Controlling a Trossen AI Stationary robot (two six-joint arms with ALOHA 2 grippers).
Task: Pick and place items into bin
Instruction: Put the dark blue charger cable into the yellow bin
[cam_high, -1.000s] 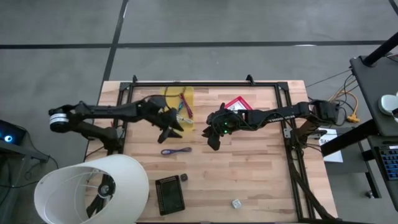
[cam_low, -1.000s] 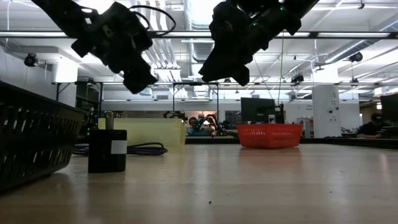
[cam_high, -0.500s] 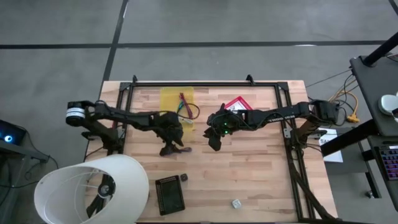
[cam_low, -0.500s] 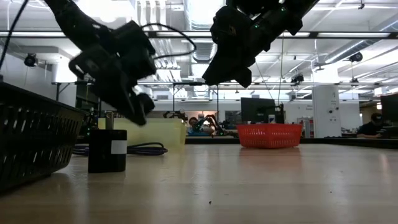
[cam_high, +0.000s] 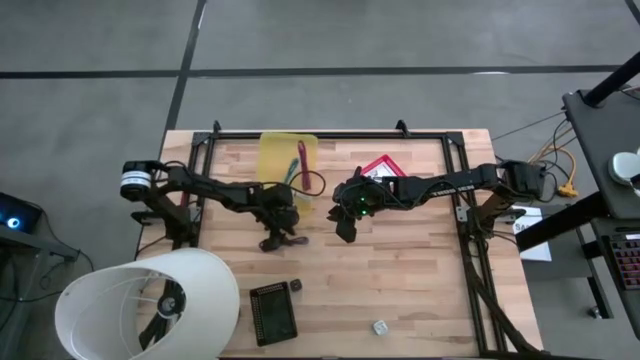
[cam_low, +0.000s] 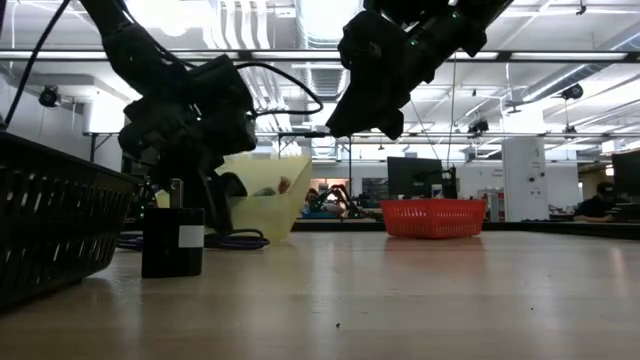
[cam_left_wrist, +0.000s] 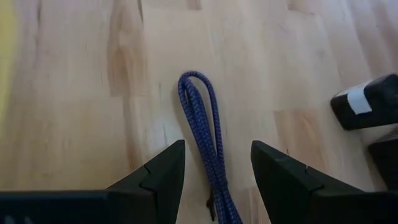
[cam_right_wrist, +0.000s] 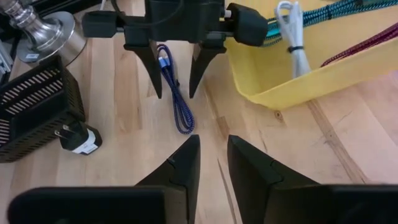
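Bin (cam_right_wrist: 311, 74): cables inside | left tool (cam_left_wrist: 214, 163) spread astride purple cord (cam_left_wrist: 205, 137) | right tool (cam_right_wrist: 211, 163) spread

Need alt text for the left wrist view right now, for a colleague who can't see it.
The left gripper is open, its two dark fingers on either side of a folded purple-blue braided cord lying on the light wooden table. A small black block with a white label sits at the picture's edge.

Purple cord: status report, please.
Left gripper open, straddling the purple cord flat on the table. Right gripper open, hovering nearby. Nothing in the way.
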